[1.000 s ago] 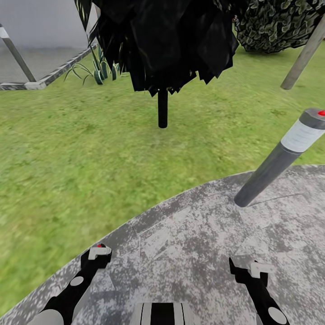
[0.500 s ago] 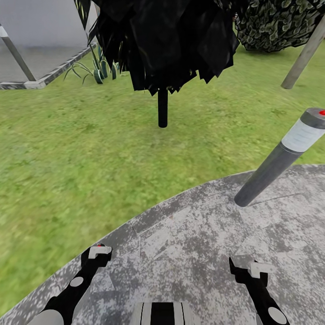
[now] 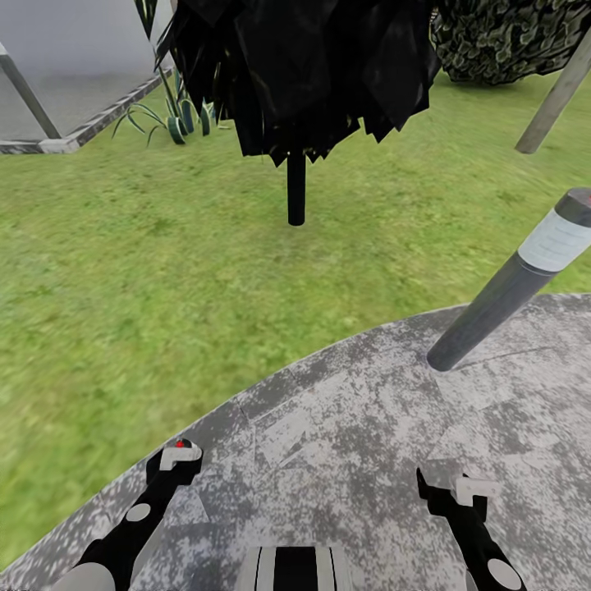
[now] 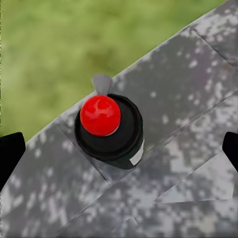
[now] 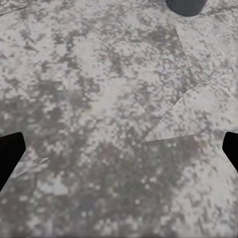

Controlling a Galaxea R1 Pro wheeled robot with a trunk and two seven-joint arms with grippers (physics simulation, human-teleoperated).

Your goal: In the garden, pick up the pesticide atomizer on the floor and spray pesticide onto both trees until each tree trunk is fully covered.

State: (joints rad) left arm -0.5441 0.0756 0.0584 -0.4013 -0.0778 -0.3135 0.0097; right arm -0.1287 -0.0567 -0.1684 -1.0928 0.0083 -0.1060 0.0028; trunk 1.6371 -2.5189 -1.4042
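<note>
A post, a dark-grey cylinder with a light-grey band under its cap, stands on the round grey paved patch [image 3: 345,443] at the right, its top at the picture's edge. Its base [image 5: 186,5] is seen ahead of the right gripper. My right gripper [image 3: 447,484] hovers open over the paving, short of the post. My left gripper [image 3: 176,455] is open near the patch's left rim; its fingertips [image 4: 10,151] stand far apart. Between them sits the pesticide atomizer, a black bottle with a red top [image 4: 101,115]. One pale tree trunk [image 3: 554,98] leans in at the upper right.
A black-leaved tree on a thin black stem [image 3: 295,193] stands on the grass [image 3: 123,263] straight ahead. A spiky striped plant [image 3: 176,123] and a grey kerb [image 3: 90,127] lie at the far left. A mottled green crown [image 3: 501,41] fills the top right.
The whole picture has shifted slightly, with far things a little higher, so the camera moved. Both grippers hold the same pose and stay open.
</note>
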